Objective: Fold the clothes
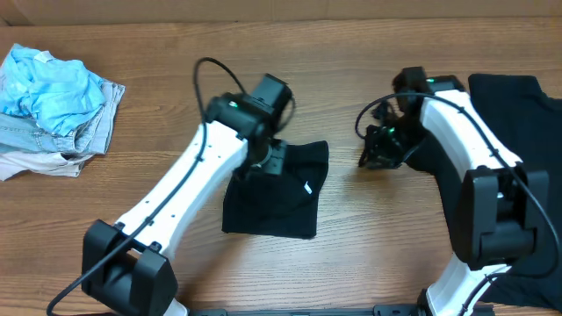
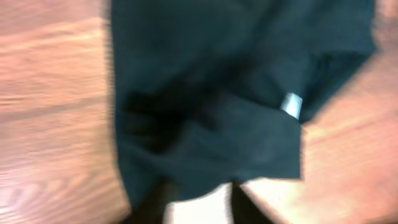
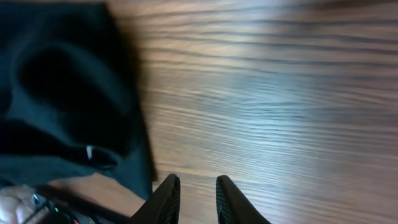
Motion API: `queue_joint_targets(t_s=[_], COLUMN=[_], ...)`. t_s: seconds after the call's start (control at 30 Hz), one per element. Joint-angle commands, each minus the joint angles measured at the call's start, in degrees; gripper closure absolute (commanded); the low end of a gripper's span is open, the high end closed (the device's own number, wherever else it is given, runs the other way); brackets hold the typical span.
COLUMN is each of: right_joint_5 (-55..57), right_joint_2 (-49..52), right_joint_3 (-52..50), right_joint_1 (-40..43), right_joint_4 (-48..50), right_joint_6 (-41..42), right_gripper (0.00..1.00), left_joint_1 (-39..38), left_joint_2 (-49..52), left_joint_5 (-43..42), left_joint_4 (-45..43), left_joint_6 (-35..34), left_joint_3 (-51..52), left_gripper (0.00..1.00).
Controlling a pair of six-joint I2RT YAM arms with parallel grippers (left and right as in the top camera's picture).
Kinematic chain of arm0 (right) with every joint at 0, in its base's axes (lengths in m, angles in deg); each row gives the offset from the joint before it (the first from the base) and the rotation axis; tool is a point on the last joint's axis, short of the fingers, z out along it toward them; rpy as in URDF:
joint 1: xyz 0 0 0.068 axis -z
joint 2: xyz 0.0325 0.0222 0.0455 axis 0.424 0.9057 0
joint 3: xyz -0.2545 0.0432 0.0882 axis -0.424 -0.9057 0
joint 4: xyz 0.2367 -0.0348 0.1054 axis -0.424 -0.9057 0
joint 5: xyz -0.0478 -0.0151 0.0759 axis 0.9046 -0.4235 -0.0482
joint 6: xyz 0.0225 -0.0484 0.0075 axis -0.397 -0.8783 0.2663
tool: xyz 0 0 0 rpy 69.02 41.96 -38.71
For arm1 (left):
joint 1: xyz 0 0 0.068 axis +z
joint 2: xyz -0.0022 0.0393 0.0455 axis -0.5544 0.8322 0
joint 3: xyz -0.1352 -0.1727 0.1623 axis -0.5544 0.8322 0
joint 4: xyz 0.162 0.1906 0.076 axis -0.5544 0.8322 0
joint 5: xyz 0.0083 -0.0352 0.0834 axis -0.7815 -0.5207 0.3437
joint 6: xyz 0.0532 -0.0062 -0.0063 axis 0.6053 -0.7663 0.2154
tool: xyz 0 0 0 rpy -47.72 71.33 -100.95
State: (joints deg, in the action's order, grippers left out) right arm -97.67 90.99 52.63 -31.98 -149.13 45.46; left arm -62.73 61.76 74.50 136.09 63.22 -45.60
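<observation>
Black T-shirt (image 1: 285, 202) lies folded.
Left gripper (image 1: 270, 161) slightly parted over it; right gripper (image 3: 198, 198) parted over the table (image 3: 280, 93).

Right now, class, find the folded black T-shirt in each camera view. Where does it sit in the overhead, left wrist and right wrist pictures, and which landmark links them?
Overhead: the folded black T-shirt lies near the picture's centre.
Left wrist: the T-shirt fills most of the blurred frame.
Right wrist: the T-shirt sits along the left side.
Shared landmark: its small white tag.
</observation>
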Motion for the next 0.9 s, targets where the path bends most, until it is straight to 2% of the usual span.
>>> queue_joint_targets(t_s=[0.0,0.27,0.37,0.47,0.53,0.7,0.87], right_joint_5=[-1.3,-1.0,-1.0,-0.9,-0.9,-0.9,-1.0], right_joint_2=[-0.5,-0.5,-0.5,-0.5,-0.5,-0.5,-0.5], right_joint_3=[-0.3,-0.3,-0.3,-0.3,-0.3,-0.3,-0.3], right_joint_1=[-1.4,0.0,0.0,0.0,0.0,0.0,0.0], right_joint_4=[1.9,5.1,5.1,5.1,5.2,5.2,5.2], right_joint_6=[-0.2,3.5,3.5,3.5,3.5,3.5,2.8], right_gripper=[0.76,0.76,0.76,0.76,0.76,0.76,0.73], left_joint_1=[3.5,3.7,3.6,2.1,0.3,-2.2,2.3], left_joint_2=[0.3,0.4,0.4,-0.1,-0.2,-0.2,-0.2], left_joint_5=[5.8,-0.4,-15.7,-40.3,-46.6,-42.6,-34.7], left_joint_4=[-3.3,-18.7,-19.2,-19.6,-19.7,-13.6,-7.7], left_joint_6=[2.8,6.8,8.7,11.7,12.5,13.5,13.4], left_joint_3=[1.4,16.0,19.2,19.1,18.8,18.4,15.7], left_gripper=[0.96,0.96,0.96,0.96,0.96,0.96,0.96])
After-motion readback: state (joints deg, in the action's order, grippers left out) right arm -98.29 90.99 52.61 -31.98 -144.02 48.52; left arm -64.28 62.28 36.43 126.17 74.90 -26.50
